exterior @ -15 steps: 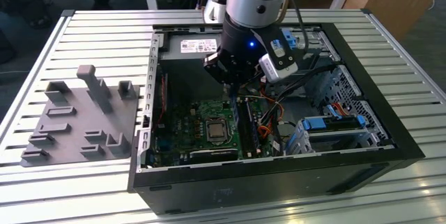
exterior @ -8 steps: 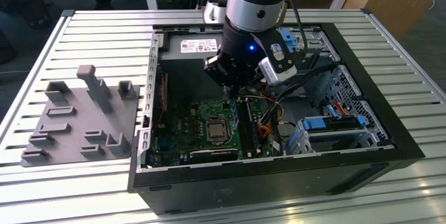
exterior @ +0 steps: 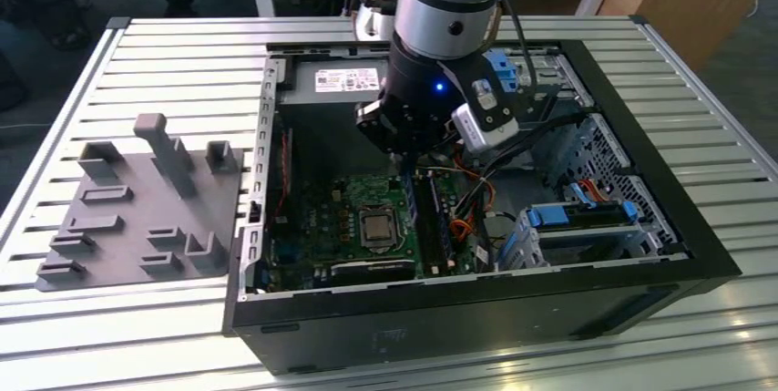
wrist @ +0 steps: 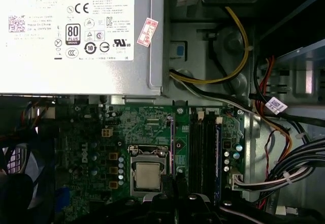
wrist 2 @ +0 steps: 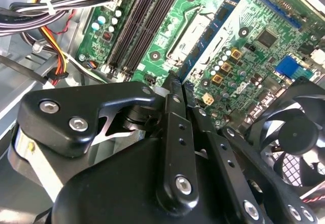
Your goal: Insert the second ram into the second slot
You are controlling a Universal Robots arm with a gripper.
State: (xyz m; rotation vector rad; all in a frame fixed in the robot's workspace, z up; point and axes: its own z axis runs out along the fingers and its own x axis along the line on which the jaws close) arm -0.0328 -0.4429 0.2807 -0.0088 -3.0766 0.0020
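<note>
My gripper (exterior: 407, 163) hangs inside the open computer case (exterior: 680, 254), over the green motherboard (exterior: 328, 218). In the second wrist view its black fingers (wrist 2: 172, 112) are shut on one end of the second ram (wrist 2: 213, 36), a thin dark blue stick with black chips. In the first wrist view the ram (wrist: 173, 148) appears edge-on, above the board between the processor socket (wrist: 148, 176) and the black memory slots (wrist: 203, 153). It is beside the slots and not in any of them. The slots (wrist 2: 147, 21) run parallel to the stick.
A silver power supply (wrist: 76, 36) fills the case's far end. Cable bundles (wrist: 289, 168) lie beside the slots on the drive-cage side. A black fan (wrist 2: 294, 132) sits close to the gripper. A grey fixture plate (exterior: 140, 209) lies on the slatted table at the exterior view's left.
</note>
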